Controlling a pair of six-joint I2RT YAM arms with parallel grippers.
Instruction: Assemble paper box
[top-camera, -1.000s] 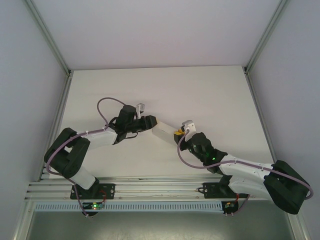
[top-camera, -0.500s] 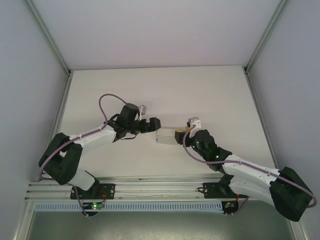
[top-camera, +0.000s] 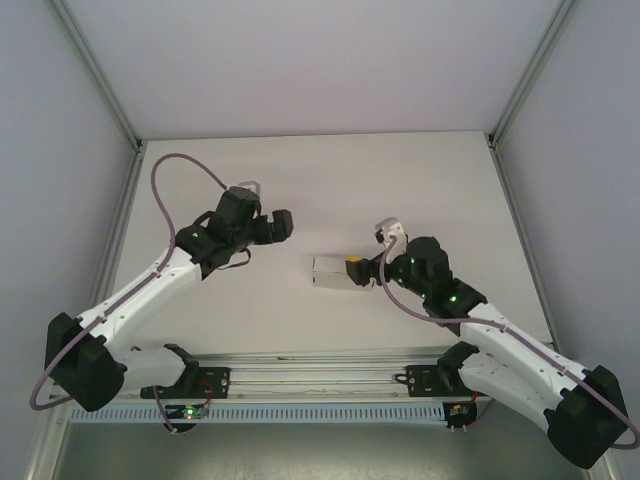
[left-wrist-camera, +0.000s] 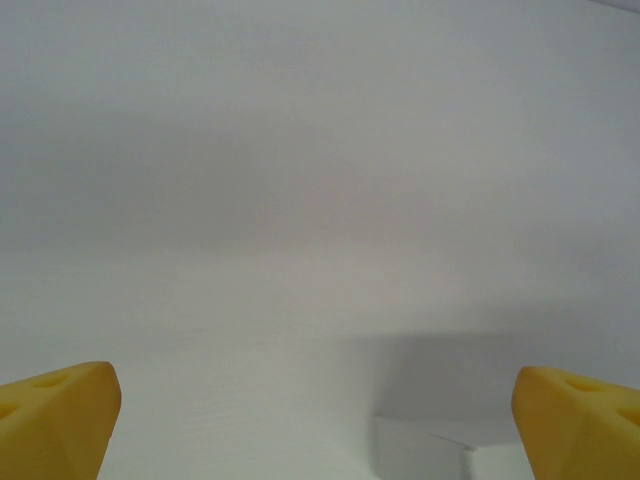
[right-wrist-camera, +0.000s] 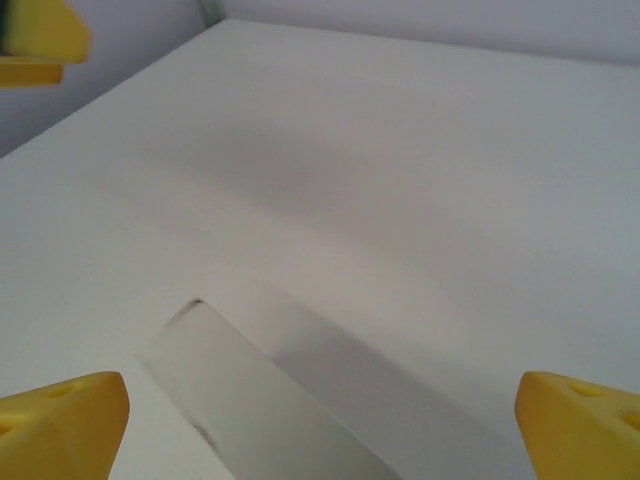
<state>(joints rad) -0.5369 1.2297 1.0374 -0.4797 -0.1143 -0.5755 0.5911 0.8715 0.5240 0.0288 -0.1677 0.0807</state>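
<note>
The paper box (top-camera: 333, 270) is a small closed white rectangular box lying on the table near the middle. My right gripper (top-camera: 371, 251) hovers at its right end, open. In the right wrist view the box (right-wrist-camera: 262, 408) runs slantwise low between the two yellow fingertips (right-wrist-camera: 62, 424), and neither pad touches it. My left gripper (top-camera: 272, 215) is open and stands well to the left of the box, apart from it. In the left wrist view its yellow fingertips (left-wrist-camera: 56, 420) sit wide apart, with one corner of the box (left-wrist-camera: 425, 455) at the bottom edge.
The white table (top-camera: 400, 190) is bounded by aluminium rails on the left (top-camera: 120, 230) and right (top-camera: 520, 220). Pale walls close in the back and sides. A yellow pad (right-wrist-camera: 36, 40) shows at the top left of the right wrist view.
Both grippers have opened and let go of the box, which now rests on the table. The left arm has drawn back to the left; the right gripper has shifted slightly right.
</note>
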